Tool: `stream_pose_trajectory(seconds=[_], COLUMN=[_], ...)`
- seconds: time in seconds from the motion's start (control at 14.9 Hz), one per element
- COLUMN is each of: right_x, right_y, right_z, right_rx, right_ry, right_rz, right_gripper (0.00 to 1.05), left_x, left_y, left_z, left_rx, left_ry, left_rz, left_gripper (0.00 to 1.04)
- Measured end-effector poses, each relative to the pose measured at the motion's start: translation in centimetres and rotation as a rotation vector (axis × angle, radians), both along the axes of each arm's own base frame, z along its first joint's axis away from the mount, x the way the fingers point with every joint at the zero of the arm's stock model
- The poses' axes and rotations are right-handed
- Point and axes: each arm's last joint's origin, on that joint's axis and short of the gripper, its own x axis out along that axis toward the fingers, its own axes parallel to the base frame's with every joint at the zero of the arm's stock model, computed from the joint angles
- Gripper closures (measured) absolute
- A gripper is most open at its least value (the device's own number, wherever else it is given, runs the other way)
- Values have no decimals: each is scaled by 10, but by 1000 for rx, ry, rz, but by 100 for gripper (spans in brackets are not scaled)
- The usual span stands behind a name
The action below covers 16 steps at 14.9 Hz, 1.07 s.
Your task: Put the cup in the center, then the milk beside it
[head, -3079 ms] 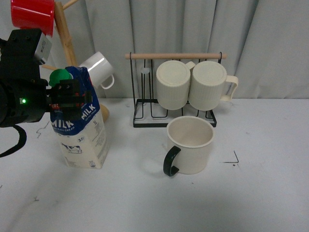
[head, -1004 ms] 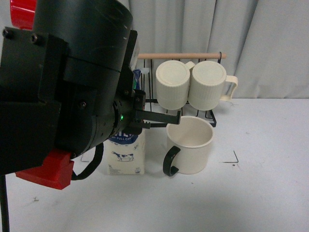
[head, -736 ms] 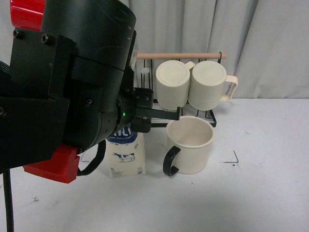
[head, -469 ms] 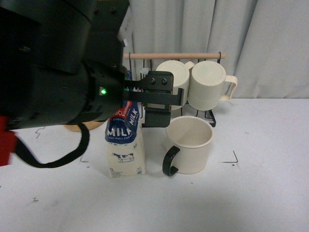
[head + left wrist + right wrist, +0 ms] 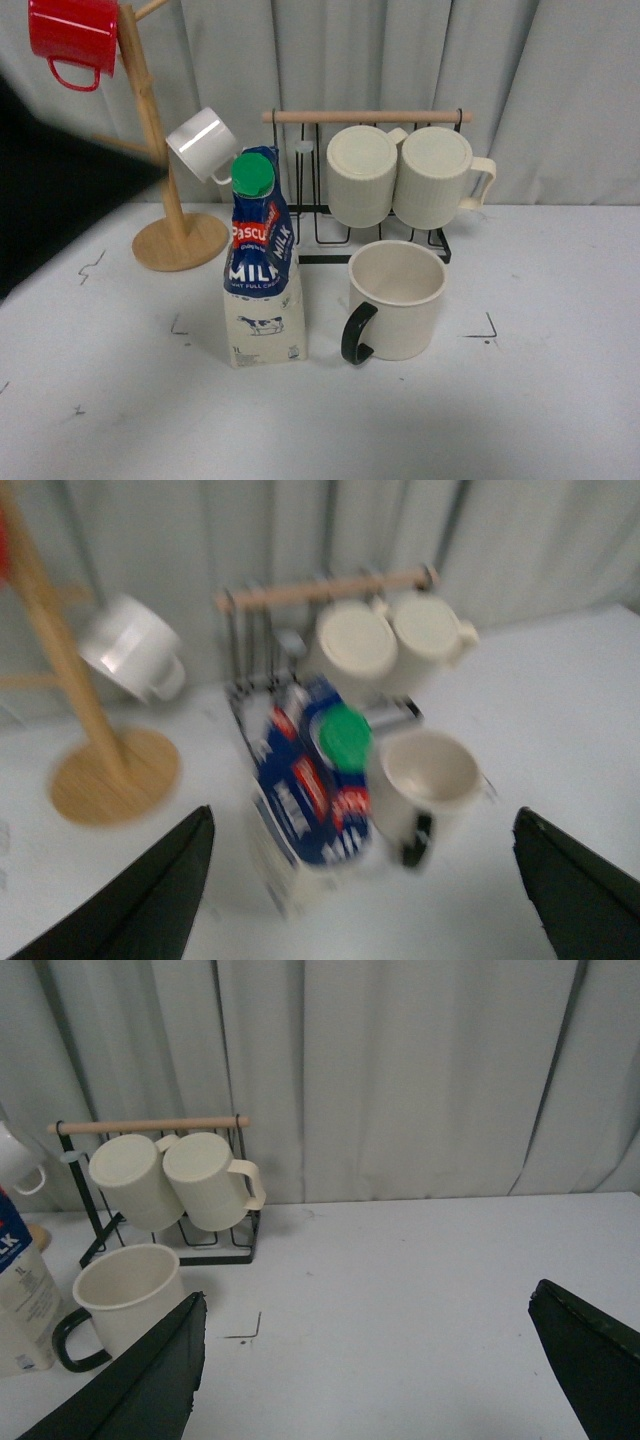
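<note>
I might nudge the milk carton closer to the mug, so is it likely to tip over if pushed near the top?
Probably. The milk carton stands tall on a narrow base, so a high push could topple it toward the mug close beside it. Pushing low seems safer.

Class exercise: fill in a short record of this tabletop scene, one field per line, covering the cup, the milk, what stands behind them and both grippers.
cup: cup upright on the table, black handle toward the camera
milk: milk upright, just left of the cup, green cap on
behind: wire rack holding two ribbed mugs; wooden mug tree at left
left gripper: left gripper open, holding nothing
right gripper: right gripper open, holding nothing
</note>
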Motion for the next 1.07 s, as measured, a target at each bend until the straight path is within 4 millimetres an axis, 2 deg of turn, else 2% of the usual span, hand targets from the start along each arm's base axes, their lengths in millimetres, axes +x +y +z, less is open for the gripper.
stream_pose_trajectory(seconds=[0.07, 0.13, 0.2, 0.27, 0.33, 0.47, 0.54, 0.67, 0.87, 1.07], right_x=[0, 0, 0, 0, 0, 0, 0, 0, 0, 0], right_y=[0, 0, 0, 0, 0, 0, 0, 0, 0, 0], right_z=[0, 0, 0, 0, 0, 0, 0, 0, 0, 0], right_rx=[0, 0, 0, 0, 0, 0, 0, 0, 0, 0], right_ry=[-1, 2, 1, 0, 0, 0, 0, 0, 0, 0], right_rz=[0, -3, -3, 0, 0, 0, 0, 0, 0, 0], right_gripper=[6, 6, 6, 6, 6, 6, 6, 6, 6, 6], left_x=[-8, -18, -26, -32, -37, -49, -53, -62, -72, -79], left_y=[3, 16, 31, 36, 39, 47, 50, 55, 69, 67], left_z=[-12, -32, -36, -25, -24, -42, -44, -43, -51, -57], left_rx=[14, 42, 33, -1, -12, 13, 14, 3, 10, 5], left_ry=[-147, -173, -226, -297, -319, -262, -263, -294, -277, -287], left_rz=[154, 321, 436, 442, 432, 432, 431, 434, 452, 428], left_gripper=[26, 37, 49, 62, 73, 98, 103, 103, 103, 103])
